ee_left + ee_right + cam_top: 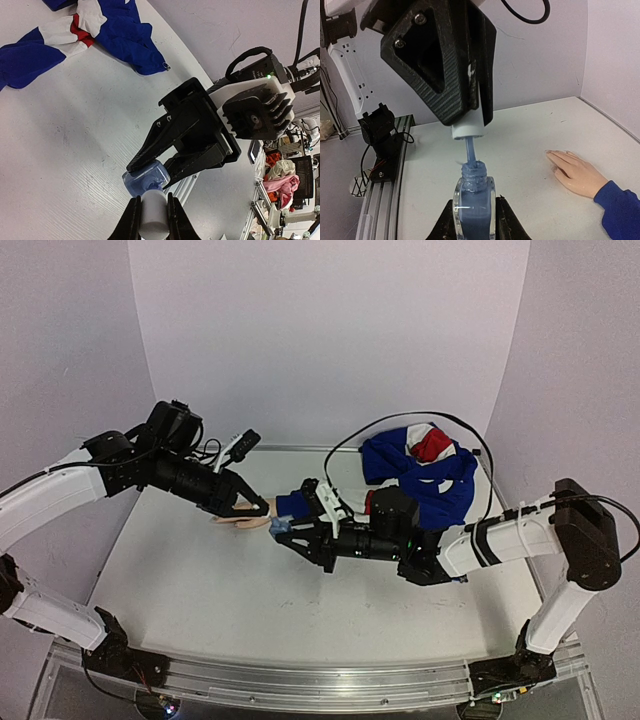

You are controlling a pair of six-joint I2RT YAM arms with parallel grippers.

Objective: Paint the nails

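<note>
One blue, red and white cloth lies at the back. One mannequin hand lies flat mid-table, nails pointing left. One blue bottle sits clamped in the right gripper. One white brush cap, just above it, is pinched by the left gripper. One white table, pale walls.

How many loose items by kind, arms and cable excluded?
mannequin hand: 1
polish bottle: 1
brush cap: 1
blue-red-white cloth: 1
Total: 4
</note>
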